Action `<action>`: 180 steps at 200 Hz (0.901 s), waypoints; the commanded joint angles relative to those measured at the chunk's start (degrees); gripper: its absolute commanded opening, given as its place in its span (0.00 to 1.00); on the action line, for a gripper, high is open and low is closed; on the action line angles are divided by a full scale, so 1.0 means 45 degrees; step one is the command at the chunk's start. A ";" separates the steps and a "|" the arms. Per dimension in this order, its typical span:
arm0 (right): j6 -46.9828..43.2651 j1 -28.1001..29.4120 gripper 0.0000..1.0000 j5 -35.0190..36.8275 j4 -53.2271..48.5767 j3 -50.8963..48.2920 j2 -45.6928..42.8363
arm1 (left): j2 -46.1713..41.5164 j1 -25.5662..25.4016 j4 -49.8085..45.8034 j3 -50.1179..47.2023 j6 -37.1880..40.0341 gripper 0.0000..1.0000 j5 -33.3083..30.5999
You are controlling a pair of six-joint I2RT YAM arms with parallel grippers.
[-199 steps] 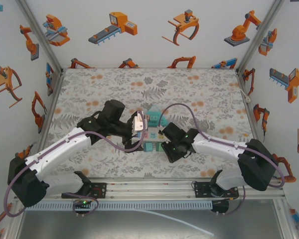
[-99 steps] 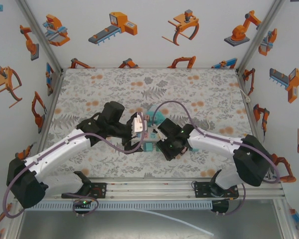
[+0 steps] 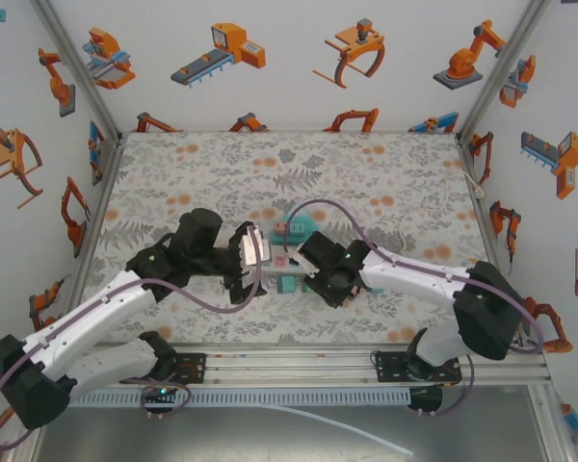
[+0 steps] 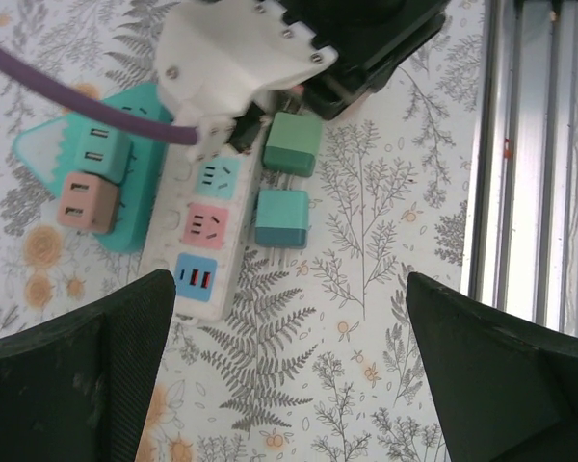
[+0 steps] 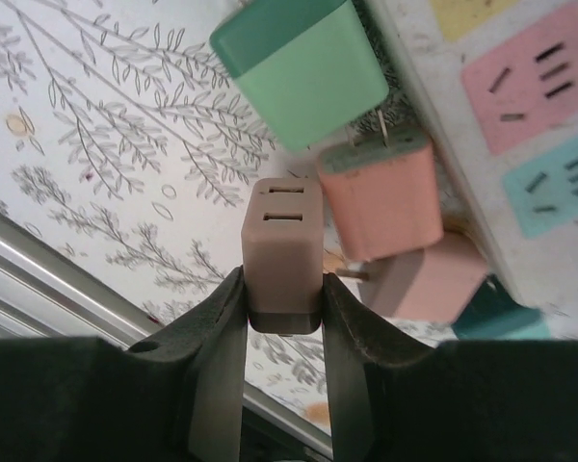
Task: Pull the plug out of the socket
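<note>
My right gripper (image 5: 282,300) is shut on a taupe plug (image 5: 282,241) with two slots in its end face. The plug is held beside the white power strip (image 5: 520,125), apart from its sockets. Close by are a green plug (image 5: 303,69) and a pink plug (image 5: 380,202) whose prongs show at the strip's edge. In the left wrist view the strip (image 4: 204,231) lies below my open left gripper (image 4: 289,318), with two green plugs (image 4: 282,218) along its right side. From above, the right gripper (image 3: 315,273) sits at the strip's right and the left gripper (image 3: 250,258) at its left.
A teal house-shaped socket block (image 4: 125,178) with a teal and a pink plug in it lies behind the strip. The right arm's white wrist is at the strip's right end, and its purple cable (image 4: 77,101) arcs over the teal block. The aluminium rail (image 4: 520,164) runs along the table's near edge.
The right gripper has closed on the taupe plug and risen slightly. The left arm has drawn back toward the near left, still open.
</note>
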 commanded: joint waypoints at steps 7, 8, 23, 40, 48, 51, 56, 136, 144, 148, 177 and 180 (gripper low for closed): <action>-0.1447 0.1415 0.25 0.2613 -0.0971 -0.0007 -0.0858 | -0.1089 -0.0029 0.0283 -0.0447 -0.0891 0.97 -0.1331; -0.1451 0.1471 0.25 0.2694 -0.0971 -0.0030 -0.0849 | -0.1111 -0.0028 0.0268 -0.0448 -0.0910 0.97 -0.1374; -0.1529 0.1910 0.25 0.3438 -0.0773 -0.0259 -0.0674 | -0.1499 -0.0007 0.0068 -0.0506 -0.1113 0.97 -0.1842; -0.1655 0.2336 0.26 0.4393 -0.0590 -0.0389 -0.0225 | -0.1894 0.0010 -0.0134 -0.0564 -0.1174 0.97 -0.2111; -0.1755 0.2530 0.26 0.4675 -0.0634 -0.0372 0.0079 | -0.2092 0.0030 -0.0156 -0.0604 -0.1214 0.97 -0.2191; -0.1782 0.2617 0.26 0.4762 -0.0628 -0.0367 0.0213 | -0.2174 0.0027 -0.0176 -0.0623 -0.1235 0.97 -0.2201; -0.1815 0.2731 0.27 0.4855 -0.0657 -0.0366 0.0411 | -0.2292 0.0027 -0.0176 -0.0671 -0.1226 0.97 -0.2223; -0.1254 0.3906 0.46 0.4391 -0.0145 -0.0385 0.1289 | -0.2568 0.0070 -0.0042 -0.0916 -0.1339 0.97 -0.2275; -0.1246 0.4010 0.46 0.4032 -0.0061 -0.0420 0.1153 | -0.2544 0.0089 -0.0049 -0.0908 -0.1285 0.97 -0.2277; -0.1225 0.4053 0.47 0.3892 -0.0021 -0.0453 0.1091 | -0.2540 0.0088 -0.0051 -0.0918 -0.1263 0.97 -0.2289; -0.1049 0.4253 0.47 0.3250 0.0099 -0.0450 0.0761 | -0.2473 0.0083 -0.0079 -0.0976 -0.1327 0.97 -0.2263; -0.1015 0.4254 0.47 0.3168 0.0079 -0.0428 0.0709 | -0.2473 0.0080 -0.0071 -0.0984 -0.1347 0.97 -0.2244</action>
